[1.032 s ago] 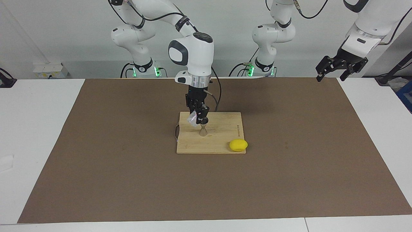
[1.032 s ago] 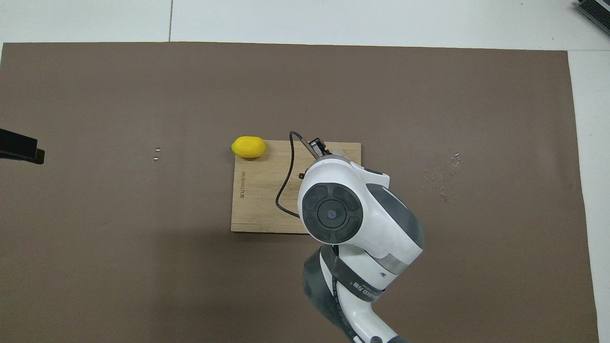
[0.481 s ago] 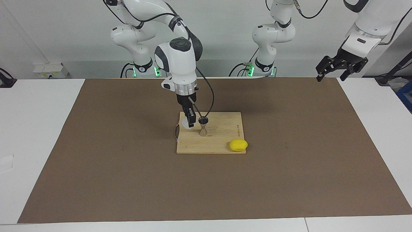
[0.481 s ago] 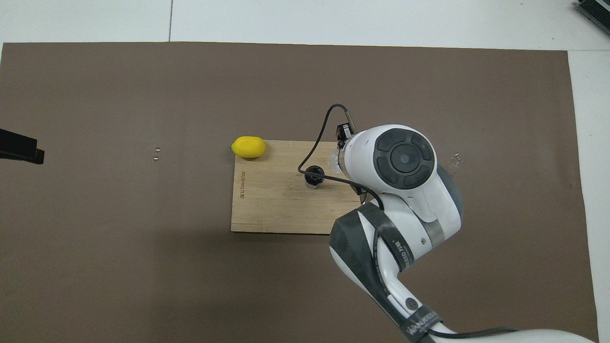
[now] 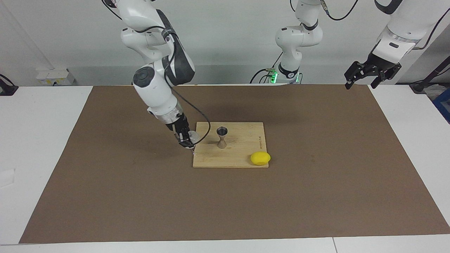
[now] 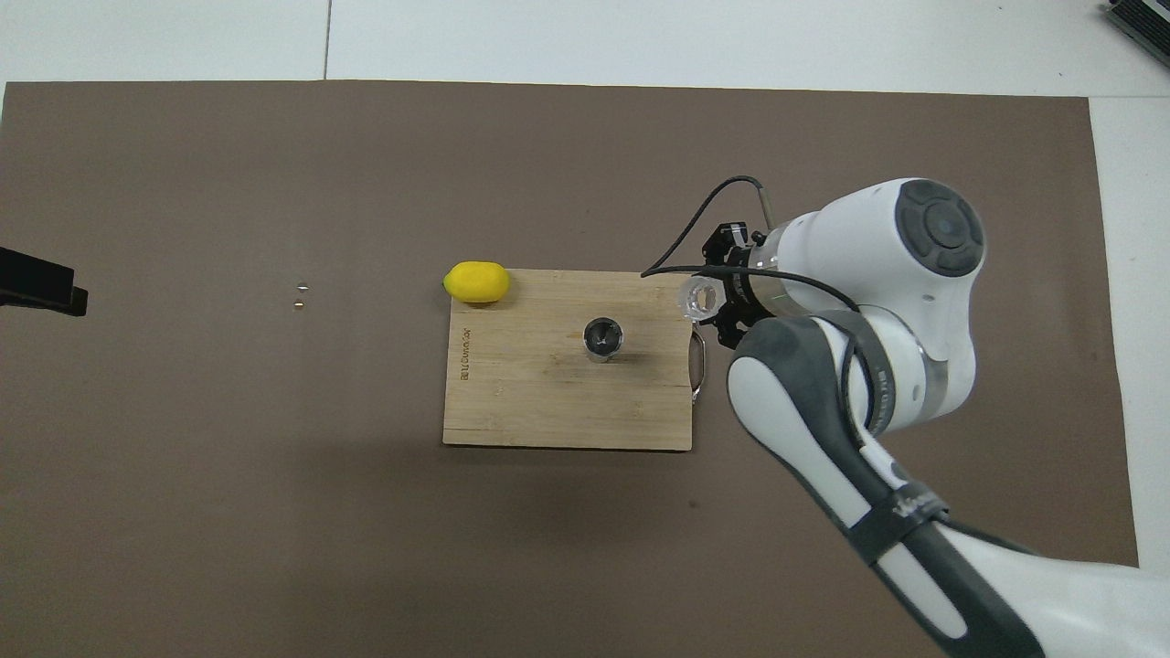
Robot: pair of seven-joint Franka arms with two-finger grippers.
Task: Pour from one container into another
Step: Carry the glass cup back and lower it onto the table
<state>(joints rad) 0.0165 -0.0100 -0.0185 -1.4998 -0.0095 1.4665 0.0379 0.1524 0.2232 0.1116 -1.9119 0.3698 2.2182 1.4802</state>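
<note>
Swung away from over shiny steel hourglass jigger [image 5: 222, 137], right gripper [image 5: 186, 139] clamping small clear plastic cup [image 5: 192, 136], pour apparently finished; left gripper [image 5: 369, 73] waiting, spread wide.

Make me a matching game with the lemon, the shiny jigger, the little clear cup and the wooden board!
Things:
1. lemon
2. jigger
3. clear cup
4. wooden board

Places:
A. upright, mid-board
B. held in the right tool at the board's edge
C. flat on the brown mat
D. at the board's corner

Pairs: 1-D, 2-A, 3-B, 4-C
</note>
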